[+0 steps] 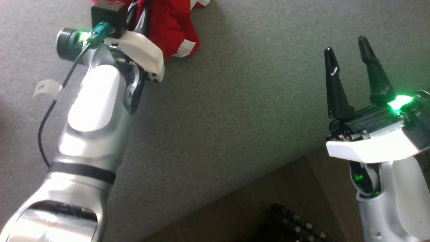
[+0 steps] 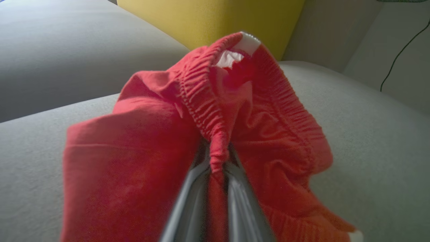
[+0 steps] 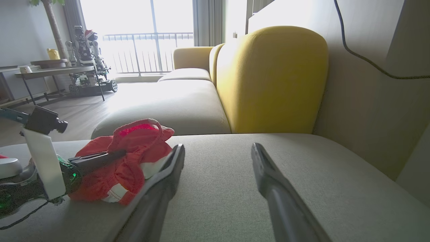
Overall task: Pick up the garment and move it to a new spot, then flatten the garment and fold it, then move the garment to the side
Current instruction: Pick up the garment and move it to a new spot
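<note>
One red garment pinched in left hand on grey sofa cushion; right hand spread wide, well apart.

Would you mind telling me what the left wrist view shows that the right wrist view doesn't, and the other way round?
Left wrist view: a close look at the red garment's elastic waistband, bunched and pinched between the left gripper's shut fingers, with a white label at its top. Right wrist view: the right gripper, open over the grey seat, plus a window railing and a table beyond. Both: the red garment with the left gripper on it, the grey seat and the yellow backrest.
</note>
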